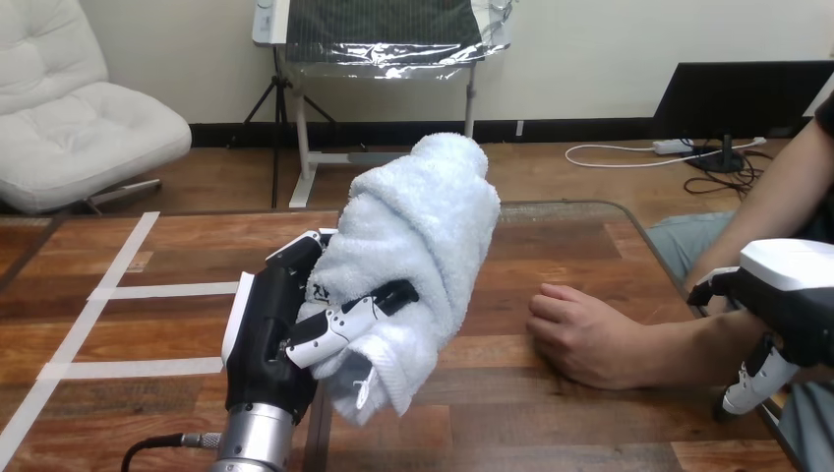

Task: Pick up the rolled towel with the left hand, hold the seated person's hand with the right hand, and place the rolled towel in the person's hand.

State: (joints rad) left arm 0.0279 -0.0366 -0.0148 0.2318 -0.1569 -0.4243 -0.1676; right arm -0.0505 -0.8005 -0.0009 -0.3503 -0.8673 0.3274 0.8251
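Towel [423,226], rolled, sits gripped in left hand [266,334] near person's hand [580,339].

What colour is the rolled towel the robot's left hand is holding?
White. The rolled towel, gripped in the left hand, shows best in the head view.

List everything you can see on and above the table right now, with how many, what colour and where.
Rolled towel: one, white, held up above the table's middle.
Tape strips: several, white, stuck on the table's left part.
Table: one, brown wood, spanning the view.
Person's hand: one, resting palm down on the table at the right, holding nothing.
Left hand: one, black and white, fingers curled round the rolled towel.
Right hand: one, black and white, at the view's right edge by the person's forearm.
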